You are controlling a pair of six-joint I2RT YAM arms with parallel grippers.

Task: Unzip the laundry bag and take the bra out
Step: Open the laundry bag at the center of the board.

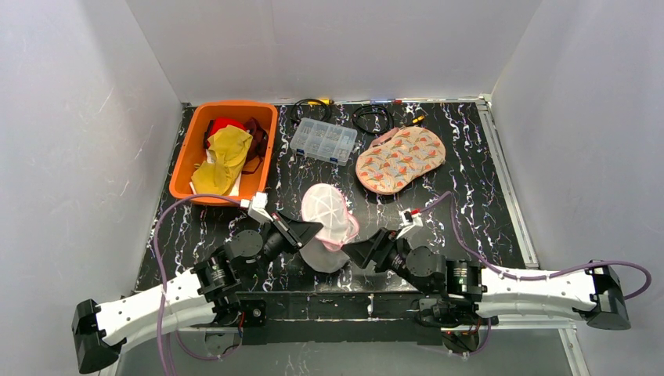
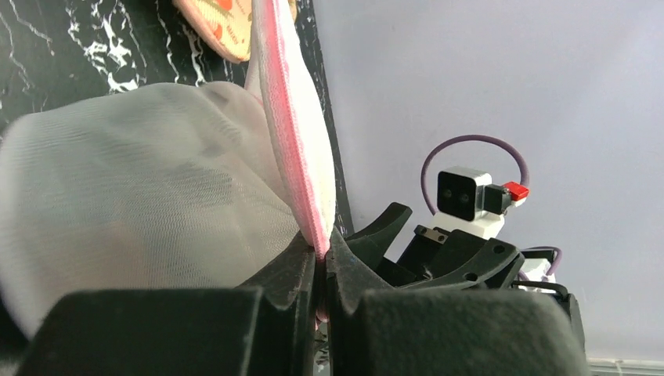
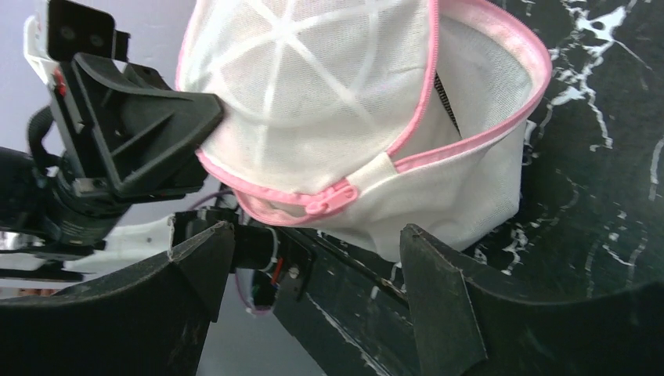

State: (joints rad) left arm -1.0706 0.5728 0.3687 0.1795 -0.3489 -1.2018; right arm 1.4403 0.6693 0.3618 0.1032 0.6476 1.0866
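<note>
Black marbled table [image 1: 470, 204] between white walls, laundry bag [image 1: 329, 215] close to the front edge.
Nearest the arm bases, left gripper [image 1: 315, 228] pinched tight on the pink rim of the white mesh bag; right gripper [image 1: 359, 252] just beside the bag, jaws spread wide, gripping nothing, pink zipper pull [image 3: 333, 200] right in front of them, opening gaping on one side. Farther back, orange bin [image 1: 188, 157] with clothes at left, clear compartment box [image 1: 322, 141], patterned mitt [image 1: 399, 159].
</note>
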